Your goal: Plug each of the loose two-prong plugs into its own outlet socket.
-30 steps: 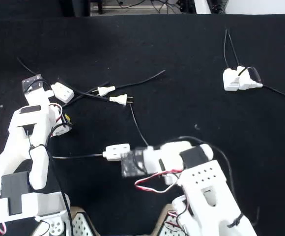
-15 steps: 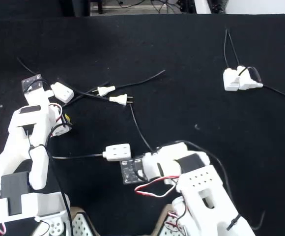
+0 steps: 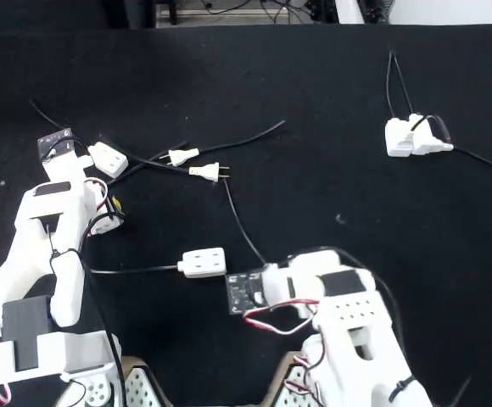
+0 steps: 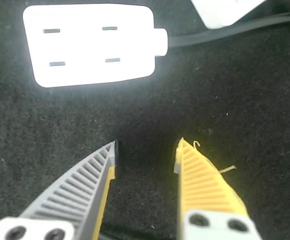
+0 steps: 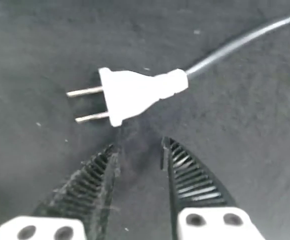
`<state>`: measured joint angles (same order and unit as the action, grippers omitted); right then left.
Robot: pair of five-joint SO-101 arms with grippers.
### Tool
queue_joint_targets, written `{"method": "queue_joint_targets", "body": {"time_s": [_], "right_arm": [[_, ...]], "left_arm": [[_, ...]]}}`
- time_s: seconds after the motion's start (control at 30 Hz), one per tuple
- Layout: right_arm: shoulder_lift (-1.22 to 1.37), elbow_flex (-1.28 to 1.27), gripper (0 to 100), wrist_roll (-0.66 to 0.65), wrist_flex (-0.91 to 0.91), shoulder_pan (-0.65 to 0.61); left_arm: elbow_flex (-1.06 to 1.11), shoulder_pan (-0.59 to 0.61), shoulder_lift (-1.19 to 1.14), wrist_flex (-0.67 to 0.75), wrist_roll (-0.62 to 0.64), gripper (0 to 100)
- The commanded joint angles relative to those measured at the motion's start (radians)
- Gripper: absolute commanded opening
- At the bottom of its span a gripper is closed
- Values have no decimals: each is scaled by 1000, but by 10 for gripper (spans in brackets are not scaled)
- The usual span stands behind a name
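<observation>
Released, the right gripper (image 5: 140,144) hovered just short of the white two-prong plastic plug (image 5: 130,95) mid-frame, seemingly aligned to grasp it; the left gripper (image 4: 147,143), likewise spread, faced a white rectangular outlet socket (image 4: 92,42).

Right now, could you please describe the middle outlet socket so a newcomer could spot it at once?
On the black table, look between the left arm and the right arm: a flat white outlet socket lies there. Unlike the far-right socket, it holds no plug, and its cord runs toward the left arm.
</observation>
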<state>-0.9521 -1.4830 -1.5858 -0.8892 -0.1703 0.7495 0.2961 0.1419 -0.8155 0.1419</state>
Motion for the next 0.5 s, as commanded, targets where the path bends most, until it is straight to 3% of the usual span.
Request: {"method": "queue_joint_targets", "body": {"time_s": [0.0, 0.13, 0.3, 0.47], "right_arm": [[-21, -4, 127, 77, 51, -78], [-22, 27, 127, 190, 41, -166], [-22, 87, 127, 247, -51, -276], [-22, 93, 127, 322, -31, -362]], "left_arm": [[-2, 7, 41, 11, 0, 198], [-2, 7, 41, 11, 0, 198], [-2, 7, 41, 11, 0, 198], [-1, 7, 41, 11, -2, 198]]}}
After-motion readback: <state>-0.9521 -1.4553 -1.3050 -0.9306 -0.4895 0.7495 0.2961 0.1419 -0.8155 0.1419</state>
